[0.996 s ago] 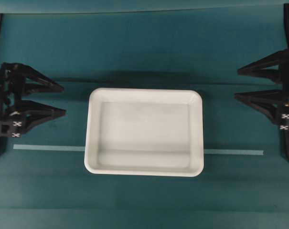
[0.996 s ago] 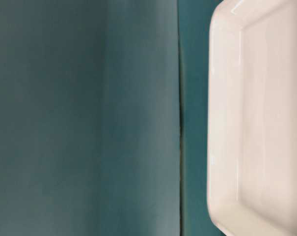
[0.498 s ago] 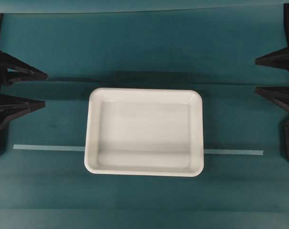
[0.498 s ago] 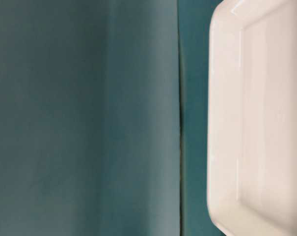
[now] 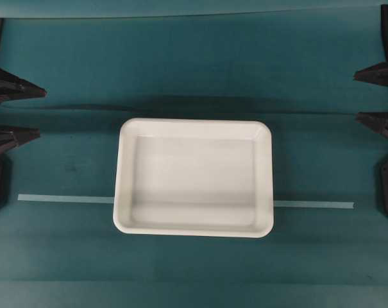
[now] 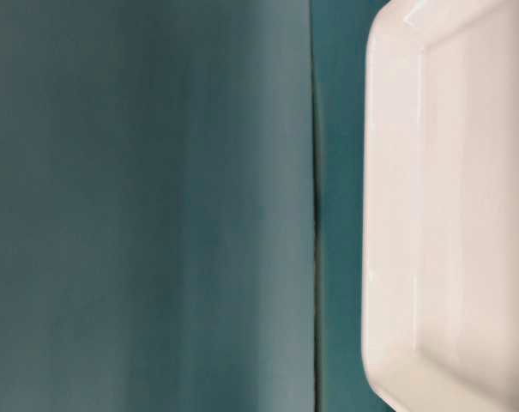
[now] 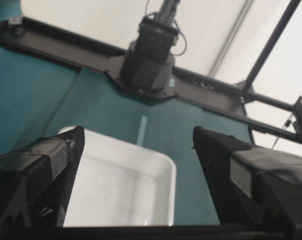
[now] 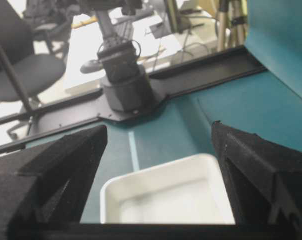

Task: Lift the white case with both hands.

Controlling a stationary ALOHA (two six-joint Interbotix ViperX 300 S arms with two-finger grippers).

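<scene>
- White plastic is what the large shallow rectangular case is made of; rounded corners, a wide rolled rim and a flat, slightly greyish inner floor are seen on it.
- It is laid flat on the teal table covering, near the middle of the overhead view, with its long sides running across the picture.
- A thin pale tape strip is stuck to the covering and is crossed by the lower part of the case, so that one end shows on each side of it.
- In the table-level view only part of the case is seen, at the right edge, resting on the covering beside a dark seam.
- The black left gripper with pointed wedge-like fingers is seen at the left edge of the overhead view, its jaws spread wide and nothing held between them; it is kept well apart from the case.
- The black right gripper is seen at the right edge, likewise spread wide, with nothing gripped and well apart from the case.
- From the left wrist camera, the case is framed between the two separated fingers, without contact.
- From the right wrist camera, the case is likewise framed between the parted fingers, untouched.
</scene>
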